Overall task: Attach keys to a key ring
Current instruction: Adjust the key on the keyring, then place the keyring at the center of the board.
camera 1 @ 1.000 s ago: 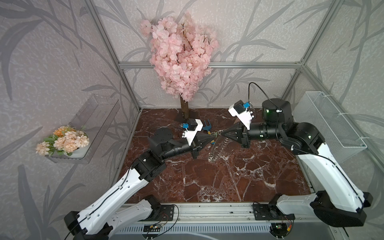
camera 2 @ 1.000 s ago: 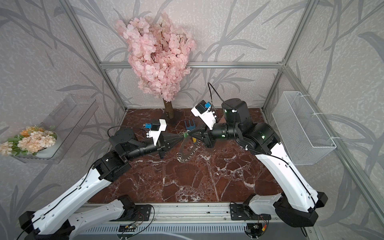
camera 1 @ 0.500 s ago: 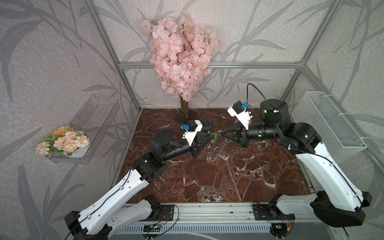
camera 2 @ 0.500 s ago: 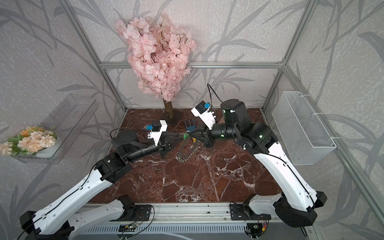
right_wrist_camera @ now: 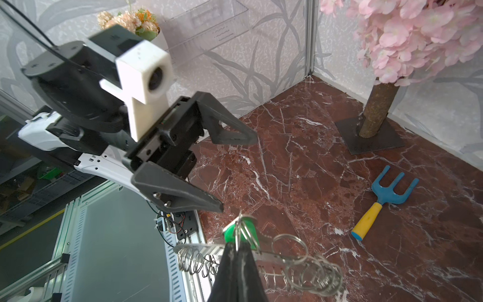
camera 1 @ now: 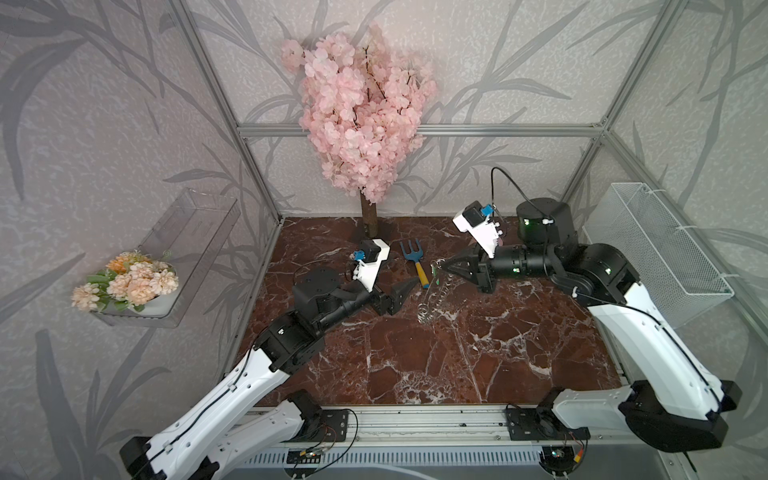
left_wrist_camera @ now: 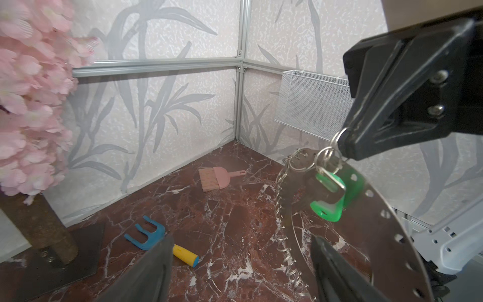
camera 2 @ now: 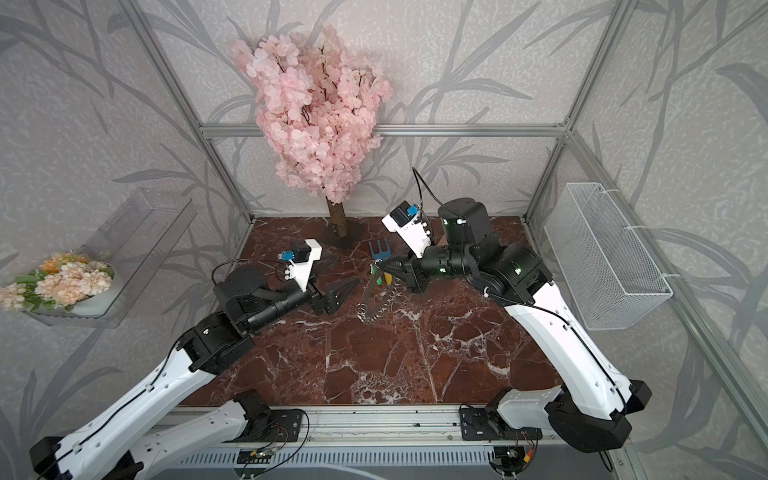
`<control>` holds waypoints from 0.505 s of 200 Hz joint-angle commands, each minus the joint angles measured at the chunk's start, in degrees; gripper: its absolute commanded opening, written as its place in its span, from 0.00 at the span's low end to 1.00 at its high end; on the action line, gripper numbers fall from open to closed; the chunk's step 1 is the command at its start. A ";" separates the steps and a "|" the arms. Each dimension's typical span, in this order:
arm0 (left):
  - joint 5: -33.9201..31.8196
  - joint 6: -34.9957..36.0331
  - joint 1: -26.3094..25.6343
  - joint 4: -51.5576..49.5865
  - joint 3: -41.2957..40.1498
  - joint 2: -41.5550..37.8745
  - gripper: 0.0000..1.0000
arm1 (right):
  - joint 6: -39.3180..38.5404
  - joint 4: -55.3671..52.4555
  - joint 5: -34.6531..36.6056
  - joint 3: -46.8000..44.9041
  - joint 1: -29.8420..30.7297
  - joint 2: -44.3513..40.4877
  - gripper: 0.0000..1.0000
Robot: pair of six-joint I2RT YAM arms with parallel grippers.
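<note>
1. The right gripper (camera 1: pixel 444 264) is closed to a point. Its tips pinch a split ring (left_wrist_camera: pixel 337 138) on the rim of the key ring (left_wrist_camera: pixel 379 235) — the left wrist view shows the wire loop caught right at the tips.
2. The key ring hangs below the right gripper's tips, tilted and off the horizontal. Its fringe of small rings trails down toward the table (camera 1: pixel 415 365). Whether the lowest rings touch the marble I cannot tell.
3. The key (left_wrist_camera: pixel 329 201), silver with a green tag, dangles just under the right gripper's tips against the face of the disc. Its head runs up into the cluster of rings there.
4. The left gripper (right_wrist_camera: pixel 239 175) stands wide open and holds nothing; the right wrist view shows its two fingers spread with clear space between them.
5. The left gripper's tips point toward the key ring, near it but apart from both the disc and the key.
6. The two grippers face each other tip to tip, and the key ring hangs between them — much closer to the right one.
7. A toy fork (camera 1: pixel 415 262), blue tines and yellow handle, lies flat on the table just beyond the gap between the grippers.
8. A pink brush (left_wrist_camera: pixel 217 179) lies on the table well ahead of the left gripper, past the toy fork.
</note>
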 commanded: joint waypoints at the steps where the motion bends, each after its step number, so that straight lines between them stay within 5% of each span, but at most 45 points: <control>1: -5.80 0.90 0.29 -0.18 -1.17 -2.46 0.85 | -0.18 0.83 1.43 -1.29 -0.21 0.87 0.00; 62: -9.97 0.28 0.39 0.61 -2.66 -5.36 0.88 | 2.51 4.35 2.70 -7.19 -0.24 2.53 0.00; 101: -11.26 -0.47 0.47 1.60 -4.40 -6.94 0.89 | 8.20 12.80 2.36 -21.30 -0.13 1.33 0.00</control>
